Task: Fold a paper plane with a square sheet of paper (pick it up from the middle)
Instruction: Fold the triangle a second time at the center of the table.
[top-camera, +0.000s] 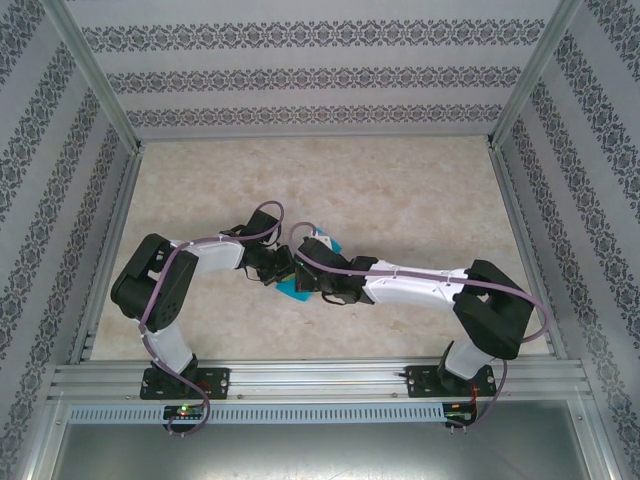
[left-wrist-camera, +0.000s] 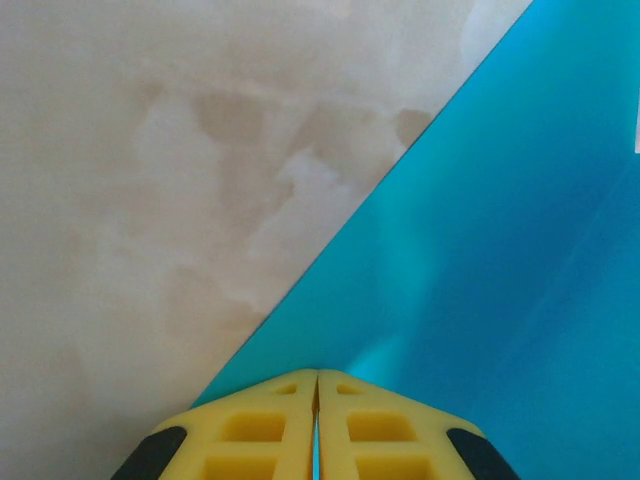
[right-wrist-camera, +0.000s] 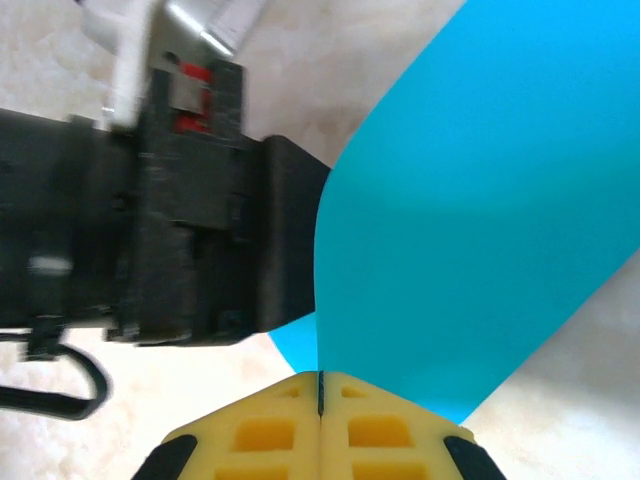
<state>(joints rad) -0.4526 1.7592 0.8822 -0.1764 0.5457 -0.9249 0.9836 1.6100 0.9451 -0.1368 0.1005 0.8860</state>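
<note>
Teal square sheet of paper (top-camera: 295, 291) sits mid-tabletop (top-camera: 400, 190), a little toward the near edge, bowed upward between the two arms. Pinched shut on it: left claw (left-wrist-camera: 317, 385) at one edge, right claw (right-wrist-camera: 320, 385) at another.

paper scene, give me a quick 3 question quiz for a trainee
1. True or false: the left jaws stand wide open above the paper.
2. The right jaws are: A shut on the paper, B open, C shut on nothing.
3. In the overhead view, where is the paper in relation to the table and the arms?
Key: 1 false, they are shut on it. 2 A. 3 Mid-table, between the two wrists.
</note>
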